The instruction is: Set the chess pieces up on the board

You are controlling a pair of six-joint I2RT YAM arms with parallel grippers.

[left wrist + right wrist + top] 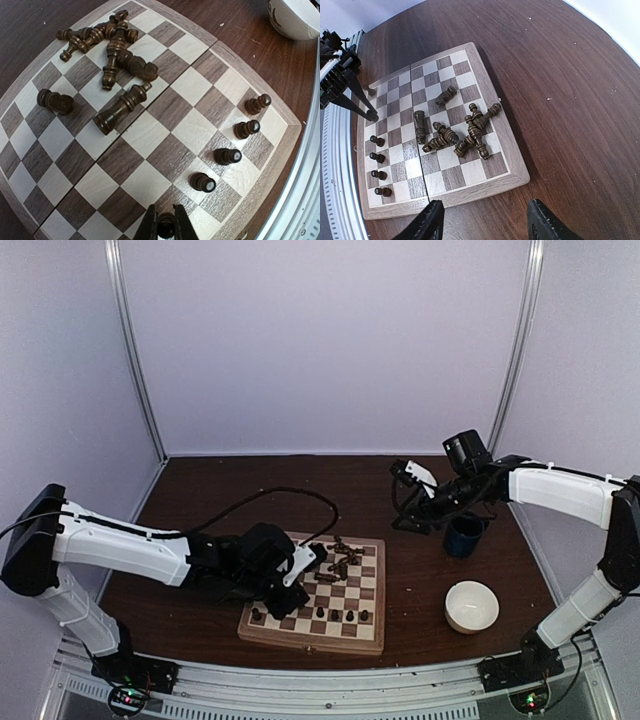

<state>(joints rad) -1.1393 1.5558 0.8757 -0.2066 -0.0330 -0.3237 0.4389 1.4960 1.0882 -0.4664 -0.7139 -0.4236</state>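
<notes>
Board (470, 192) on a dark table (570, 100), seen obliquely. Lower edge: right gripper (487, 222), fingers spread wide with nothing between them, at the board's near border. Centre: heap of fallen pieces (457, 135), overlapping; two further pieces lie apart on their sides. Left margin: row of four upright pawns (376, 157). Upper left: left gripper (370, 115), fingertips pinched on a fifth pawn (372, 119) in line with that row. Far left: metal rail (335, 175).

One board (172, 107); about sixteen chess pieces (120, 107); one white bowl (471, 606); one dark blue cup (464, 536).
</notes>
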